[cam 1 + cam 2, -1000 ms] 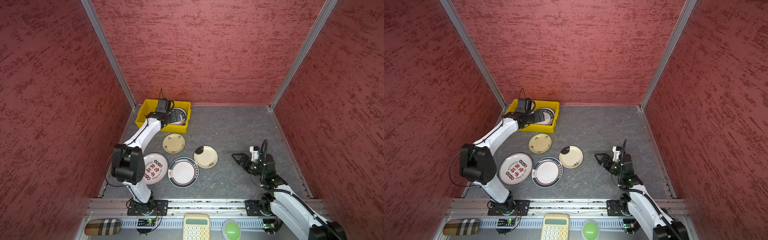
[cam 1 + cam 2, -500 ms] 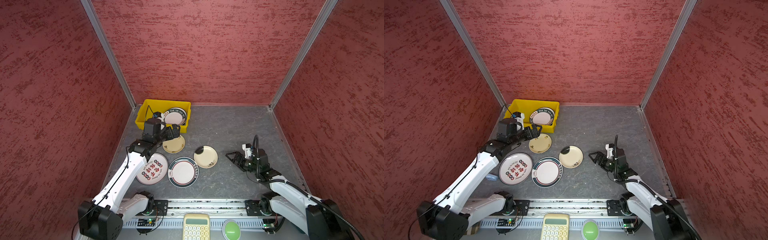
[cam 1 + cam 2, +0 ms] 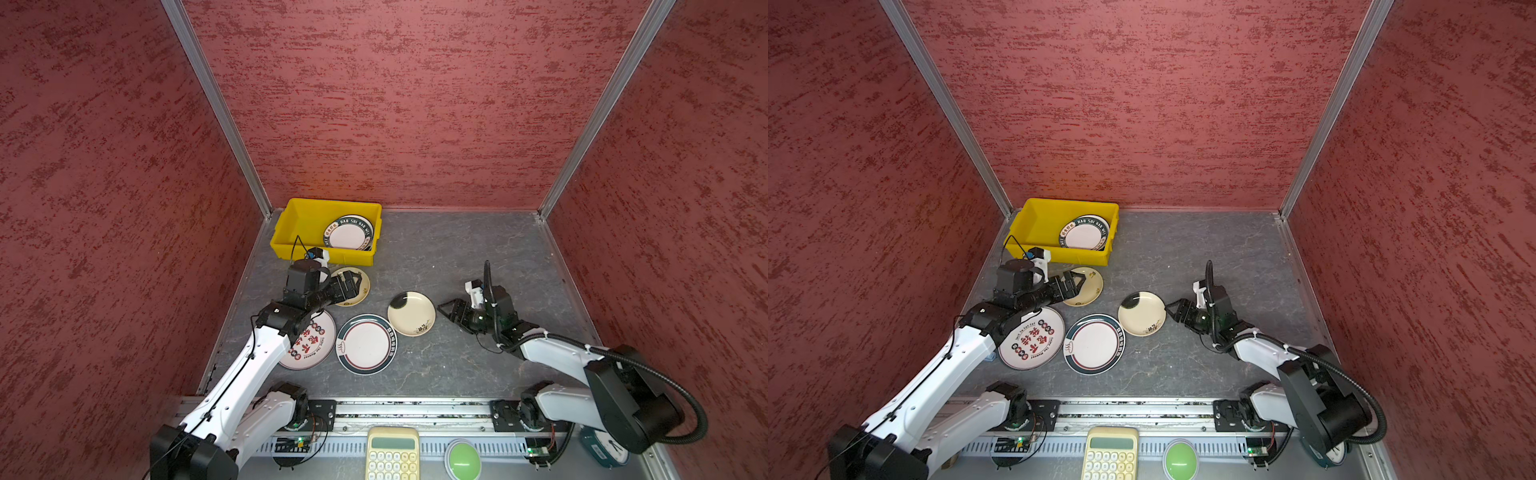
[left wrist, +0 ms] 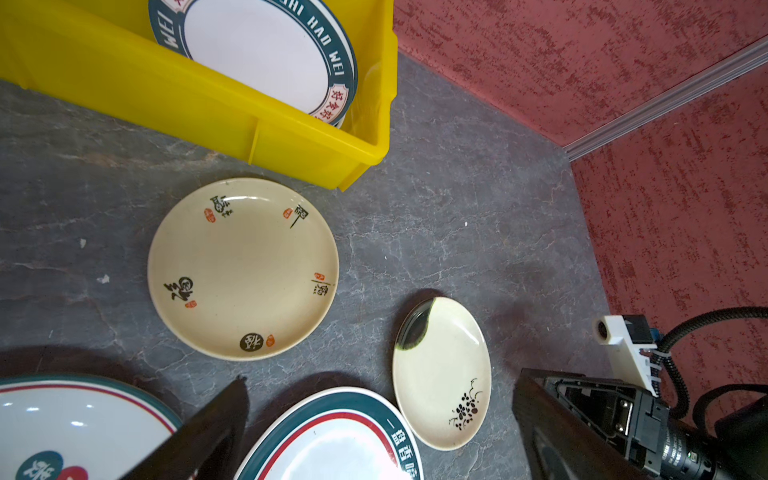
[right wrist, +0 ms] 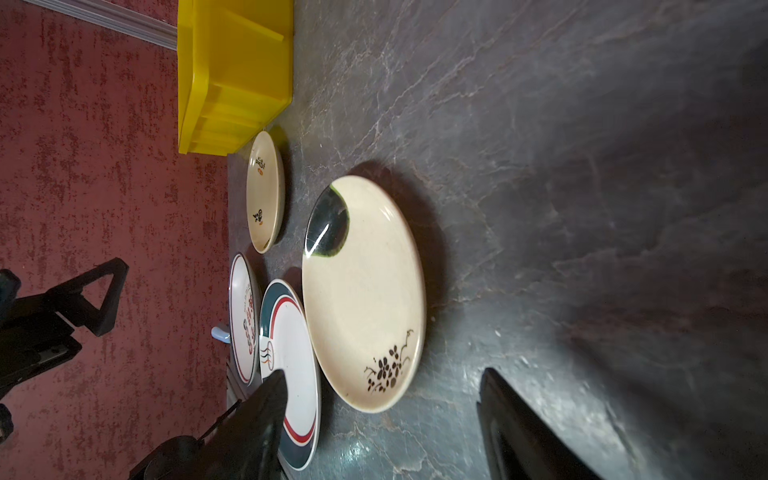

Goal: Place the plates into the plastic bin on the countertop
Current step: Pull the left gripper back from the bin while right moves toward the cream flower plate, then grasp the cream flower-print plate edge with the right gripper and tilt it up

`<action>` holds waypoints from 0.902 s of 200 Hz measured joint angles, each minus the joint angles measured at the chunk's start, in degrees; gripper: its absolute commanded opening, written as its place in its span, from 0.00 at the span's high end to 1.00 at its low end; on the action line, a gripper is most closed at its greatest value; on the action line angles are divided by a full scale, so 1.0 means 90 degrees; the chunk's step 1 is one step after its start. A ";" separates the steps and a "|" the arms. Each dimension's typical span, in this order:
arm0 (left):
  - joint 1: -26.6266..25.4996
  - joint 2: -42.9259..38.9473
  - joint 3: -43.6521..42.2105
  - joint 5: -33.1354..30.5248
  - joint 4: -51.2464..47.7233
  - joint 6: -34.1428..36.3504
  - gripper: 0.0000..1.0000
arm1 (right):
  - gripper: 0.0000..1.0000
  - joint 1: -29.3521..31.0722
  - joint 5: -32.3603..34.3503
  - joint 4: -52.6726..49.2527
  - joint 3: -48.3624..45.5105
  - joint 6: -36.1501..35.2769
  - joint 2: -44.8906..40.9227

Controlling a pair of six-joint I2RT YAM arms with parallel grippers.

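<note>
Bin (image 3: 305, 224) holds green-rimmed plate (image 3: 348, 233); 4 plates (image 3: 365, 344) lie on countertop (image 3: 478, 249).

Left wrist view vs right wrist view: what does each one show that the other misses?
Left wrist only: the green-rimmed plate inside the yellow bin, and the right arm's white camera mount. Right wrist only: the left arm's fingers against the red wall. Both: the bin's outside, and four plates on the countertop: flower plate, calligraphy plate, green-and-red-rimmed plate, red-lettered plate.
</note>
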 measured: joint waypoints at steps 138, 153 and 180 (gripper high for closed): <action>0.0471 0.0029 -0.0656 0.0515 0.0556 -0.0005 0.01 | 0.64 0.0607 0.0112 0.0651 0.0607 0.0219 0.1817; 0.0517 0.0063 -0.0709 0.0631 0.0583 -0.0005 0.01 | 0.64 0.0627 0.0126 0.0707 0.0617 0.0248 0.1921; 0.0602 0.0097 -0.0721 0.0789 0.0612 -0.0005 0.01 | 0.67 0.0673 0.0202 0.0814 0.0624 0.0313 0.1979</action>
